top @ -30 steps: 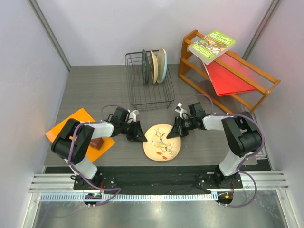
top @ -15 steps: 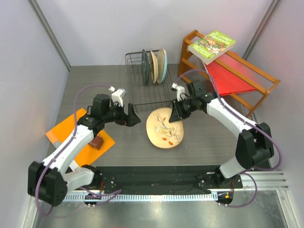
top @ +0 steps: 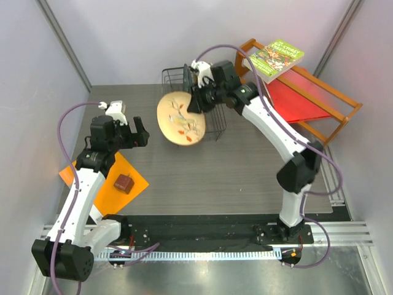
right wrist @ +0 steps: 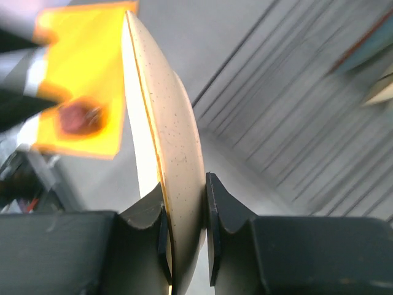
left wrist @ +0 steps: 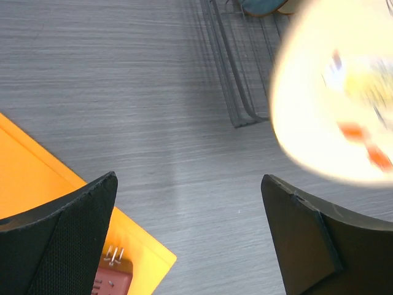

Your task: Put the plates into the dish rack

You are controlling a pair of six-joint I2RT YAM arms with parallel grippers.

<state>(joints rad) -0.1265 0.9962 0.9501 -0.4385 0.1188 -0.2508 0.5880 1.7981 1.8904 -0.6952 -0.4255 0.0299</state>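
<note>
Because the tan bird-painted plate (top: 180,118) hangs tilted in the air on a rim pinch alone, at the left side of the dish rack (top: 216,126), it could pivot or slip between the pads of the right claw (right wrist: 184,215), which is clamped on its edge. Lowered at this slant, it might catch the wire wall or knock the plates standing inside (left wrist: 264,6), which the arm mostly hides. Well apart, the left claw (left wrist: 190,233) gapes wide and empty above the desk (top: 245,172), near an orange mat (top: 116,200). Only the green book (top: 273,59) on the wooden shelf (top: 325,86) bears lettering, too small to read.
</note>
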